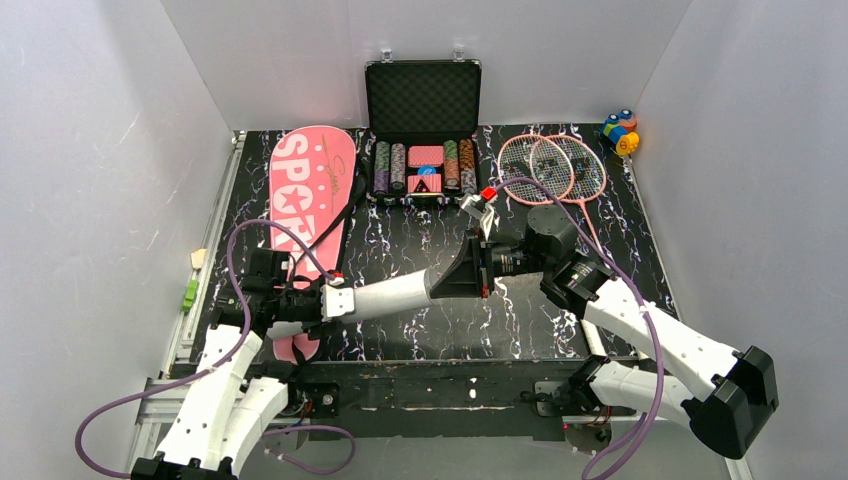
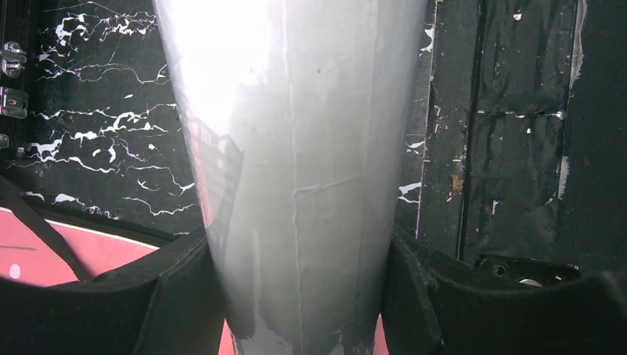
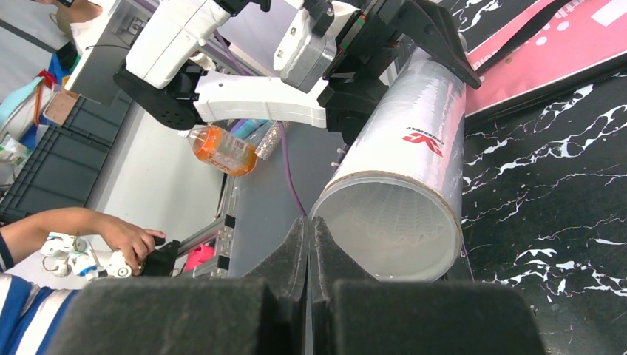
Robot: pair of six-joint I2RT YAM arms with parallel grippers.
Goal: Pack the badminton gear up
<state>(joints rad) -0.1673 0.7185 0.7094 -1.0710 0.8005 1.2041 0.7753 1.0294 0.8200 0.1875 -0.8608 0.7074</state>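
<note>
A long white tube (image 1: 385, 292) hangs level over the front of the table, with my left gripper (image 1: 318, 303) holding its left end. In the left wrist view the tube (image 2: 296, 170) fills the gap between the two black fingers (image 2: 170, 296). My right gripper (image 1: 440, 286) is shut with nothing in it. Its tips (image 3: 309, 231) rest against the left rim of the tube's open mouth (image 3: 392, 229). Two pink-framed rackets (image 1: 552, 166) lie crossed at the back right. At the left lies the pink "SPORT" cover (image 1: 310, 190) with its black strap.
An open black case of poker chips (image 1: 422, 135) stands at the back centre. A small multicoloured toy (image 1: 619, 131) sits in the back right corner. Grey walls close three sides. Past the table's left side, the right wrist view shows a person's hand (image 3: 126, 238) and an orange bottle (image 3: 222, 150).
</note>
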